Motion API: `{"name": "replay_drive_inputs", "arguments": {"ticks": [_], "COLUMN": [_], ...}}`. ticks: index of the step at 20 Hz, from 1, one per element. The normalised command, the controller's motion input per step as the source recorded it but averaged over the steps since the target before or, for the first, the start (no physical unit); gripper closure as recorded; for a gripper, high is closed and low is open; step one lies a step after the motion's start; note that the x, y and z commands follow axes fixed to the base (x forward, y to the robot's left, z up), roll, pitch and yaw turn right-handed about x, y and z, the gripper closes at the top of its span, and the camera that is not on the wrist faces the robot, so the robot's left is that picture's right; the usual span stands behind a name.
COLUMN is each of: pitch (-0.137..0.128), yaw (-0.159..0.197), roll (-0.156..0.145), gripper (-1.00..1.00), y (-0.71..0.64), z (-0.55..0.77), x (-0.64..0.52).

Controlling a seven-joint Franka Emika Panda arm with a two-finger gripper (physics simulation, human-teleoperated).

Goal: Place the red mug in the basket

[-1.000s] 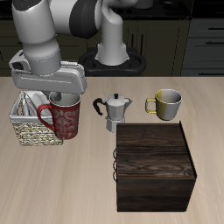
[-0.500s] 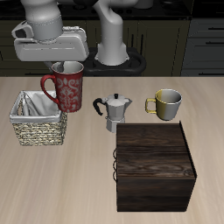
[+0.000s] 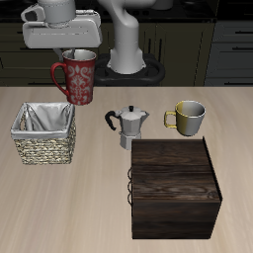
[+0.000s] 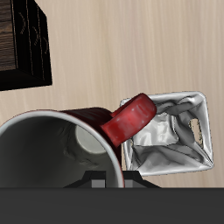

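Note:
The dark red mottled mug hangs from my gripper, lifted well above the table, its loop handle toward the basket side. My gripper is shut on the mug's rim. The woven wicker basket with white cloth lining stands on the table below and a little nearer the front edge than the mug; nothing shows inside it but the cloth. In the wrist view the mug's pale grey inside and red handle fill the foreground, with the basket beyond it.
A metal moka pot stands mid-table beside the basket. A yellowish-olive mug stands farther along. A large dark wooden box sits near the front edge, also in the wrist view.
My gripper has risen with the red mug, lifting it from beside the basket to high above the table and slightly farther back.

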Motion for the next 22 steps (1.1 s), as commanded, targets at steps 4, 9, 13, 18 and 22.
{"name": "replay_drive_inputs", "arguments": {"ticks": [4, 9, 13, 18, 22], "pitch": [-0.020, -0.057, -0.049, -0.011, -0.015], "yaw": [0.052, 0.051, -0.013, -0.035, -0.026], "roll": [-0.008, -0.009, -0.042, -0.057, -0.043], "gripper": [1.00, 1.00, 1.00, 1.00, 1.00], "y": [0.04, -0.03, -0.25, -0.31, -0.24], "z": [0.08, 0.10, 0.17, 0.07, 0.02], "x": [-0.52, -0.53, -0.25, -0.08, -0.05]}}
